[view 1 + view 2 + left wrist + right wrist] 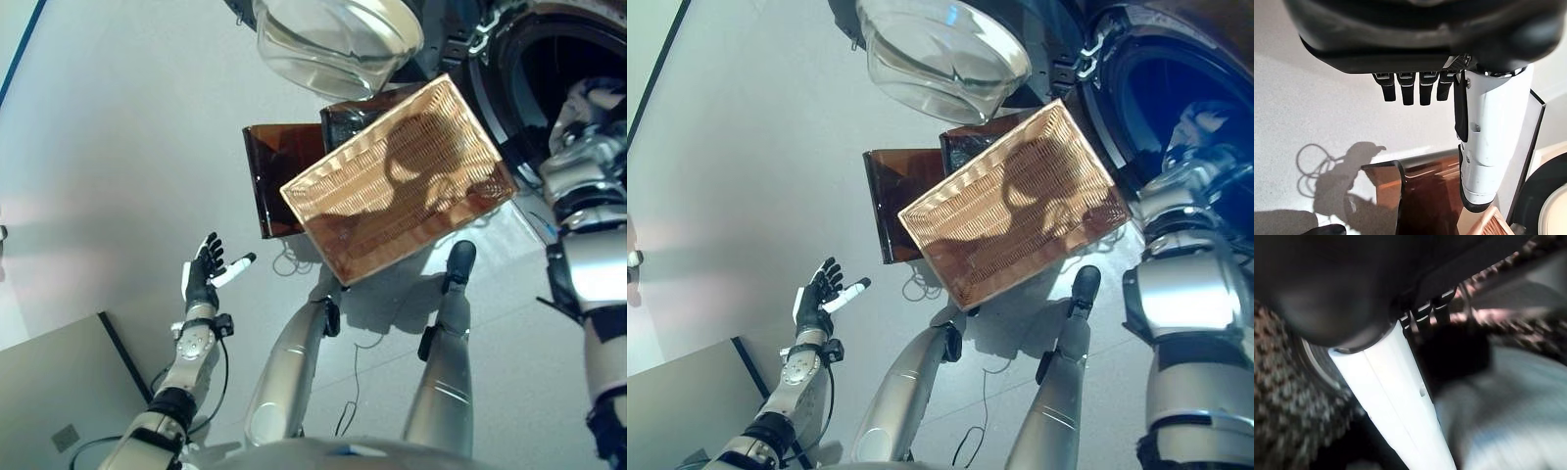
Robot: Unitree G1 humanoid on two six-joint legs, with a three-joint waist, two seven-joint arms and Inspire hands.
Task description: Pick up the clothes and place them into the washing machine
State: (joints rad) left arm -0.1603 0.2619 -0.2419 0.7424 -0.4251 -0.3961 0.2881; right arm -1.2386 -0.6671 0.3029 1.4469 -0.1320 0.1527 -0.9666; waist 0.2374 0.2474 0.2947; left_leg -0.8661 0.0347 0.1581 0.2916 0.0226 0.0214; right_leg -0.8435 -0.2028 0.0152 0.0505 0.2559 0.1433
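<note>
The right arm is reached into the round drum of the washing machine. In the right wrist view, the right hand is seen deep inside, with pale blue clothes just beside its white thumb. It cannot be told if the fingers are shut on the clothes. The left hand is held out over the grey floor, fingers straight and holding nothing. A woven basket is seen near the machine, beside its clear glass door.
</note>
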